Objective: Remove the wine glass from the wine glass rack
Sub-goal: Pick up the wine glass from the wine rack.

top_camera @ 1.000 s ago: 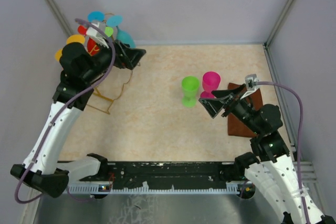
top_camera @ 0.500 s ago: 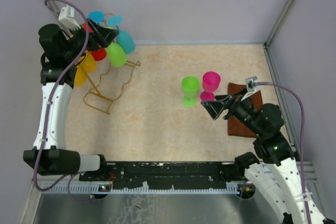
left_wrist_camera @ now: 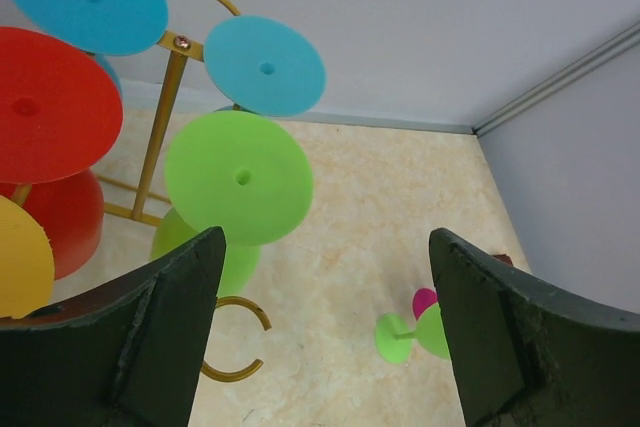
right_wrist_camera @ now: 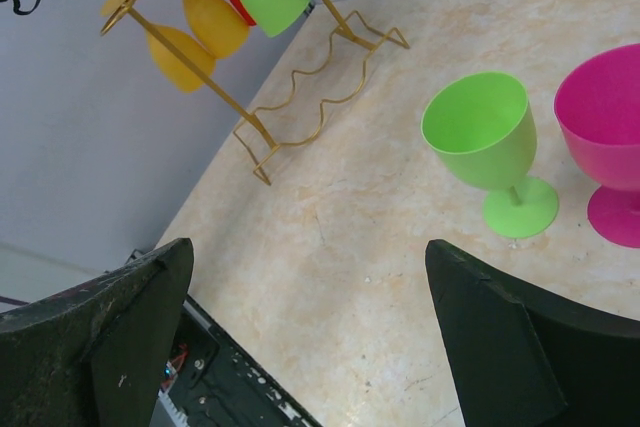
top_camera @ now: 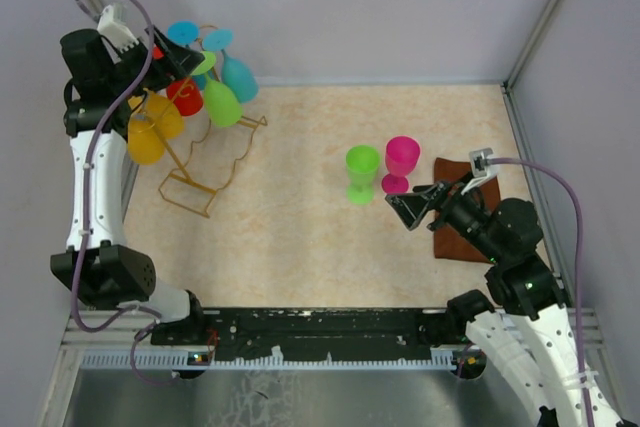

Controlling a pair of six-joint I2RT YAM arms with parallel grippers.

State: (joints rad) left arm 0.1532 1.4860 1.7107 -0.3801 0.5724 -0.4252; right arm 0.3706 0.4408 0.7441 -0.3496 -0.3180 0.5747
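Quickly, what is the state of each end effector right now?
Left end effector: open, holding nothing.
Right end effector: open, holding nothing.

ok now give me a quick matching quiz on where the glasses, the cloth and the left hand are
Things:
1. pink wine glass
2. yellow wine glass
3. brown cloth
4. left hand

Places or states:
a. open, holding nothing, up beside the top of the wine glass rack
b. lying flat near the right edge of the table
c. standing upright on the table next to the green wine glass
d. hanging bowl-down from the rack

Pairs: 1-c, 2-d, 3-b, 4-a
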